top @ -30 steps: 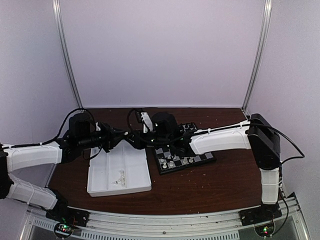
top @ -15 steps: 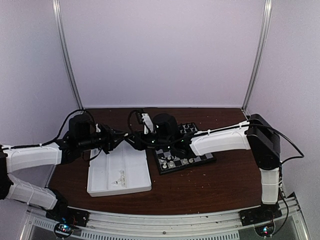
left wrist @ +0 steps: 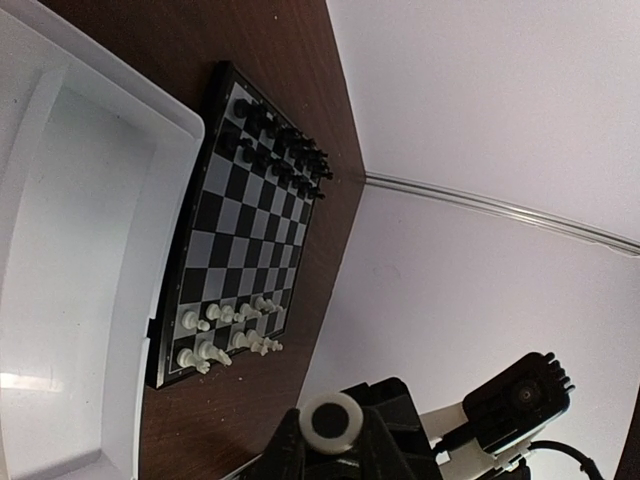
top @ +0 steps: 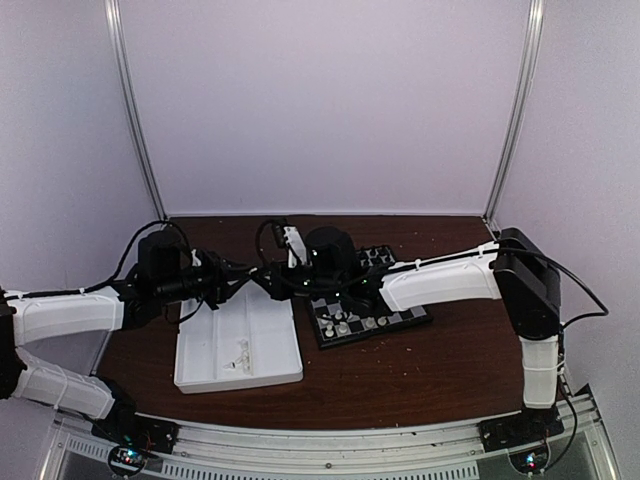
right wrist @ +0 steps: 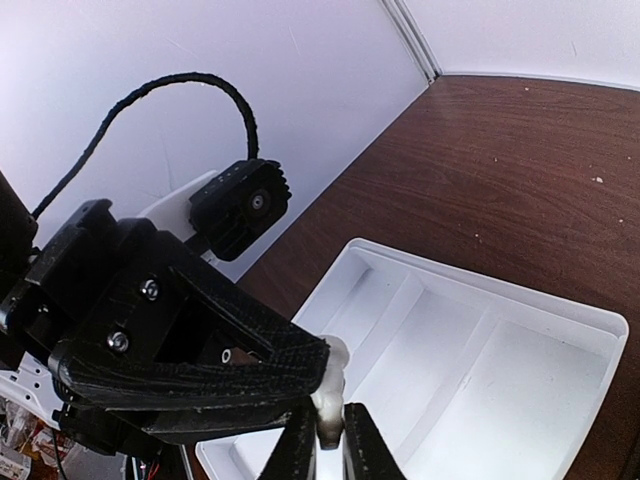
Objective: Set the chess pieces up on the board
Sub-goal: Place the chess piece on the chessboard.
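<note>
**White chessman passed from tool to tool**

White and very small, one plastic chess piece (right wrist: 330,385) is up in the air, above the 12 o'clock edge of the white plastic tray with compartments (top: 240,380). Both tools look clenched on it. The left tool (right wrist: 316,368) pinches its top and the right tool (right wrist: 328,448) squeezes its lower end.

I think this is a hand-over. Next, the left tool needs to let go. Then the right arm needs to carry the piece over to 3 o'clock, to the small square black-and-pale chessboard (top: 402,317). There it should stand the piece on a free square in the white rows at the board's 6 o'clock side.

The top view shows the piece as a small white speck between the tools' tips. The right wrist view shows the pinch up close. Only the left wrist view shows the whole board, with tiny black chessmen (left wrist: 280,140) at one end and white ones (left wrist: 225,335) at the other.
</note>
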`<state>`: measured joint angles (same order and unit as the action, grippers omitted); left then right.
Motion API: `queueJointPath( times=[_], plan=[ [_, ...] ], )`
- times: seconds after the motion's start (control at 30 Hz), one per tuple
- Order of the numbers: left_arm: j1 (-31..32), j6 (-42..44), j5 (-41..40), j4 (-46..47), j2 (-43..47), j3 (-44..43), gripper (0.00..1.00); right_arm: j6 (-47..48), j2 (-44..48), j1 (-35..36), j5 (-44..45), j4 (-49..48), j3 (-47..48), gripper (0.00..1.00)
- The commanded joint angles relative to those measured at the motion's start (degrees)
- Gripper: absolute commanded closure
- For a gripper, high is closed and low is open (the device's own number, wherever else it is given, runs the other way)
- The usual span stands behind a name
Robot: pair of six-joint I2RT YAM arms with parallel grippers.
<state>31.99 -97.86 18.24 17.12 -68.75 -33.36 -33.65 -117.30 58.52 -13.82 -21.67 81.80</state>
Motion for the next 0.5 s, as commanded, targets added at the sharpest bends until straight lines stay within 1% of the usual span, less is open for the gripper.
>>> queueJointPath(
  times=[0.0, 0.07, 0.17, 0.3, 0.33, 0.4, 0.47],
  plan=[
    [0.62, 0.12, 1.28, 3.05, 1.03, 0.58, 0.82, -0.63, 1.45, -0.14, 1.92, -0.89, 0.58, 0.94],
    [0.6, 0.12, 1.21, 3.05, 1.14, 0.73, 0.82, -0.79, 1.59, -0.16, 1.66, -0.89, 0.64, 0.98],
    [0.62, 0.13, 1.22, 3.1, 1.17, 0.89, 0.82, -0.89, 1.71, -0.16, 1.42, -0.84, 0.58, 1.0],
    [0.61, 0.28, 1.11, 3.15, 1.24, 1.0, 0.81, -0.77, 2.26, -0.18, 1.17, -0.33, 0.66, 1.0],
    [0.62, 0.43, 1.02, 3.24, 1.4, 1.08, 0.8, -0.59, 2.47, -0.15, 1.14, -0.06, 0.47, 1.0],
    [0.58, 1.73, 0.54, 3.48, 1.91, 1.34, 0.73, -0.08, 3.15, -0.23, 1.15, 0.74, 0.11, 1.0],
    [0.42, 6.21, 0.41, 3.92, 2.76, 0.79, 0.63, 0.91, 4.24, -0.65, 1.21, 2.65, -0.86, 1.0]
  ],
)
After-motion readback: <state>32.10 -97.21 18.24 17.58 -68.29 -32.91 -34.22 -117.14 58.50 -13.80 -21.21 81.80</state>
